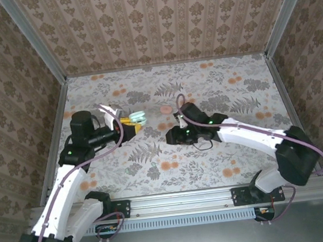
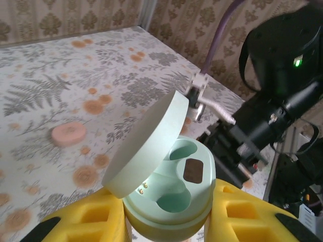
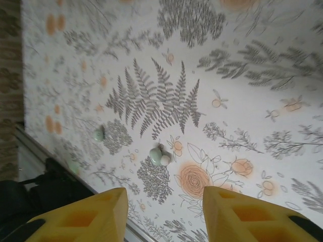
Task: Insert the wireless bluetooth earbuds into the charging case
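left end effector (image 2: 166, 222) clamps the open charging case (image 2: 171, 194), both wells empty. right end effector (image 3: 165, 212) hangs part-open, empty, over one earbud (image 3: 160, 156) on the bench (image 3: 252, 101). a second earbud (image 3: 99, 133), probably, lies farther off. we should centre over the near one before pinching.

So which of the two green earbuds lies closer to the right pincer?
The earbud beside the orange flower, just ahead of the right pincer; the other earbud lies farther left, by a grey leaf cluster.
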You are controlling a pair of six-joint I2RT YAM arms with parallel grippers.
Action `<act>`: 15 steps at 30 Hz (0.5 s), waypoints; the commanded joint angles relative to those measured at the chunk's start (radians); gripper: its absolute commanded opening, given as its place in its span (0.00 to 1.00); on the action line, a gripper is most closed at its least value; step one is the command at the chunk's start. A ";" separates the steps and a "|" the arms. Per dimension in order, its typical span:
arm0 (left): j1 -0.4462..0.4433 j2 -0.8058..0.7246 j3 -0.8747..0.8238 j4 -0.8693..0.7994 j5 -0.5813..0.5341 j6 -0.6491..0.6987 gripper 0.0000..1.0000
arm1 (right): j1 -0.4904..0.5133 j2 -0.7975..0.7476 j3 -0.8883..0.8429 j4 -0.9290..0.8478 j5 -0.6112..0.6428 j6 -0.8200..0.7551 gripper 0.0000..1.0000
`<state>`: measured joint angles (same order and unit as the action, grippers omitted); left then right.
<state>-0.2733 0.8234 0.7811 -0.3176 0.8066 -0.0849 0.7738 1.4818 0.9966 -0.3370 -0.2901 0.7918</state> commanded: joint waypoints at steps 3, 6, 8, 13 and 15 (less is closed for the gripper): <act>0.102 -0.085 0.029 -0.167 0.027 0.027 0.12 | 0.137 0.141 0.103 0.085 0.080 0.107 0.40; 0.148 -0.096 0.043 -0.189 0.065 0.017 0.12 | 0.209 0.247 0.175 0.106 0.081 0.136 0.38; 0.171 -0.096 0.055 -0.204 0.086 0.009 0.12 | 0.254 0.319 0.235 0.111 0.084 0.151 0.36; 0.212 -0.096 0.085 -0.233 0.127 0.008 0.12 | 0.320 0.465 0.345 0.110 0.114 0.194 0.32; 0.225 -0.096 0.097 -0.248 0.134 0.013 0.12 | 0.342 0.500 0.378 0.089 0.140 0.201 0.31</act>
<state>-0.0669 0.7376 0.8295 -0.5320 0.8833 -0.0776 1.1007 1.9388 1.3258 -0.2295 -0.2058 0.9504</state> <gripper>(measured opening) 0.317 0.310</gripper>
